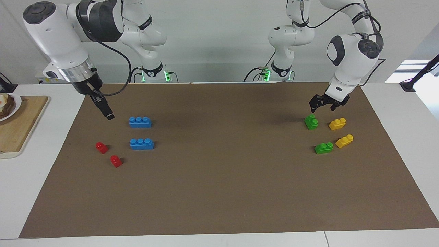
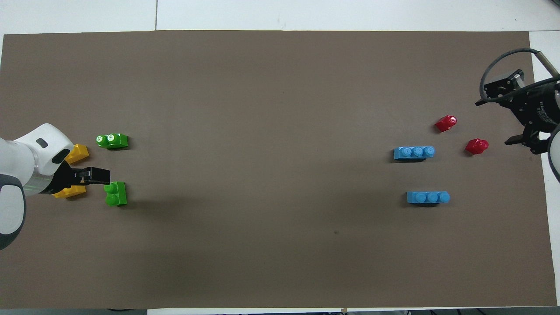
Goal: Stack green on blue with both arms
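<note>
Two green bricks lie toward the left arm's end of the brown mat [image 1: 219, 192]: the nearer green brick [image 1: 311, 121] [image 2: 116, 194] and the farther green brick [image 1: 323, 148] [image 2: 112, 141]. My left gripper [image 1: 322, 109] [image 2: 103, 176] hangs open well above the nearer green brick, not touching it. Two blue bricks lie toward the right arm's end, one nearer [image 1: 140, 122] [image 2: 428, 197] and one farther [image 1: 142, 143] [image 2: 414, 152]. My right gripper [image 1: 109, 116] [image 2: 493, 122] is open and empty. It hangs high over the mat by the red bricks, seen edge-on in the facing view.
Two yellow bricks [image 1: 337, 124] [image 1: 344, 141] lie beside the green ones, partly hidden under the left arm in the overhead view. Two small red bricks [image 1: 102, 147] [image 1: 116, 161] lie by the blue ones. A wooden board [image 1: 17, 127] with a plate sits off the mat.
</note>
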Robot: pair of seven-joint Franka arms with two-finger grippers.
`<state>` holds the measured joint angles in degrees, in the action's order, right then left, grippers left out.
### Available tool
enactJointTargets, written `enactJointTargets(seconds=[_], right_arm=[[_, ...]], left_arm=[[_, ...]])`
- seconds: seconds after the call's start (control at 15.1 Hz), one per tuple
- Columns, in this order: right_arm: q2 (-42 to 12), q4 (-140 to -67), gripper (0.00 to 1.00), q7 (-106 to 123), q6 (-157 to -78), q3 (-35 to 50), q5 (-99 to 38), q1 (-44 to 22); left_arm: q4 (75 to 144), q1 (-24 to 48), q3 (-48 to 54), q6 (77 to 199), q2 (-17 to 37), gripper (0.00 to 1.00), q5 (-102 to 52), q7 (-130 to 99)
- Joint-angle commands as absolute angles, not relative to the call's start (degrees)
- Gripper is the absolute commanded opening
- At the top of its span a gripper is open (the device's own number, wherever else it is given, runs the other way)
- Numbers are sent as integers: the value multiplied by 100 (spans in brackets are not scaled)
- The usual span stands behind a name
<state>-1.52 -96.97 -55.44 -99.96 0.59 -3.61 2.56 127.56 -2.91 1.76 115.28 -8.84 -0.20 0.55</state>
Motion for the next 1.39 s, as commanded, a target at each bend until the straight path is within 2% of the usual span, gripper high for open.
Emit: enactJointTargets(seconds=[0.0,0.4,0.73,1.0,1.33], right_arm=[[-210,-9984,100,-6221,-10327,79,-807,316],[-676,-9984,100,-6583,-10327,70,-1652,677],[-958,-10028,100,-6812,-10371,70,-1889,712],[-1028,-10449,100,-6785,-10757,70,-1898,738],[-1125,-10906,100,-6741,-11249,79,-2083,800]], left_arm=[[13051,-369,220,11768,-959,100,70,-288],[13684,-369,220,12734,-862,100,70,-545],[13781,-378,220,13008,-668,100,70,-589],[13877,-378,220,13306,-326,98,79,-475],[13966,-369,220,13430,-308,96,79,-475]])
